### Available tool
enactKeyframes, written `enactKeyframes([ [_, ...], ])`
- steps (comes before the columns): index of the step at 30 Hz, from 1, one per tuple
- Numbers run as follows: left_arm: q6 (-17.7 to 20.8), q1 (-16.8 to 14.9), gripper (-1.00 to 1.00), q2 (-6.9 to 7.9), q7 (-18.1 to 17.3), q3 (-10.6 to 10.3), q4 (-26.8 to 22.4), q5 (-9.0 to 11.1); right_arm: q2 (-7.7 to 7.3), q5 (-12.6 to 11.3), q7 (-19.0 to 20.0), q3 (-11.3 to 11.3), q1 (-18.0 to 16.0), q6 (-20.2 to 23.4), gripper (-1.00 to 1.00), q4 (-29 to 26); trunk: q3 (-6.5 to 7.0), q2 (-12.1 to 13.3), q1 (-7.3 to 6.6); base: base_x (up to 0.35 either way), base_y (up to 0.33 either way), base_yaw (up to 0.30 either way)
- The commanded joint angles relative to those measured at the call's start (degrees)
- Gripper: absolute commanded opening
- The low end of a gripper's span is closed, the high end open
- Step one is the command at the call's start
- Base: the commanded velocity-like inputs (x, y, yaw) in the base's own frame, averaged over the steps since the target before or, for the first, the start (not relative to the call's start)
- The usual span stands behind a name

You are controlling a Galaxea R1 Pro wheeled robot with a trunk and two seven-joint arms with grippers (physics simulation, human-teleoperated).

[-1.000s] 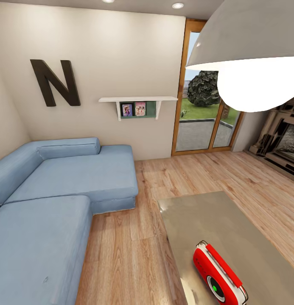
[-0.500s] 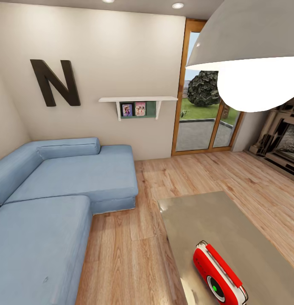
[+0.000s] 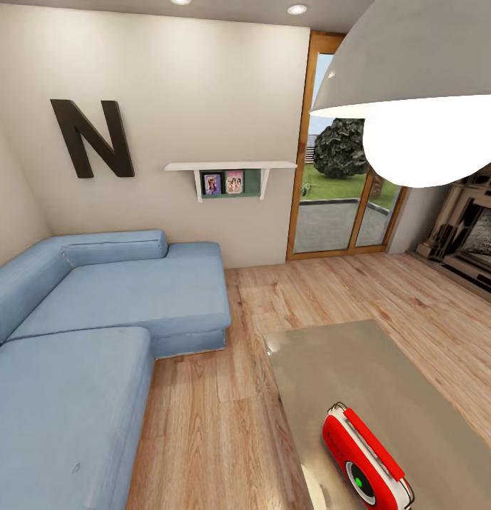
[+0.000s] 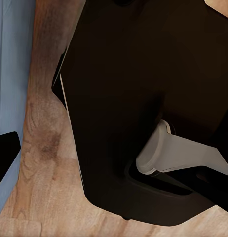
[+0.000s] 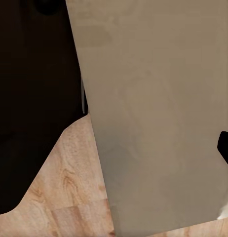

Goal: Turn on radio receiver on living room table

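Observation:
The small red radio receiver with white trim and a red handle stands on the near part of the glossy grey-beige table, at the lower right of the head view. Its round grey dial with a green centre faces the camera. The table top also shows in the right wrist view, beside my black base. One dark fingertip pokes in at that view's edge. In the left wrist view another dark fingertip shows over the blue sofa. Nothing is seen between any fingers.
A blue sectional sofa runs along the left, with a strip of plank floor between it and the table. A big white pendant lamp hangs close at the upper right. Glass doors and a fireplace stand beyond.

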Motion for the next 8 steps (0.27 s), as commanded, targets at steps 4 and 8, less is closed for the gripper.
enactKeyframes([
  [4, 0.0, 0.0, 1.00, 0.00, 0.0, 0.0, 0.0, 0.0, 0.00, 0.0, 0.0, 0.0, 0.0, 0.0, 1.00, 0.0, 0.00, 0.0, 0.00, 0.000, 0.000, 0.000],
  [8, 0.0, 0.0, 1.00, 0.00, 0.0, 0.0, 0.0, 0.0, 0.00, 0.0, 0.0, 0.0, 0.0, 0.0, 1.00, 0.0, 0.00, 0.0, 0.00, 0.000, 0.000, 0.000],
])
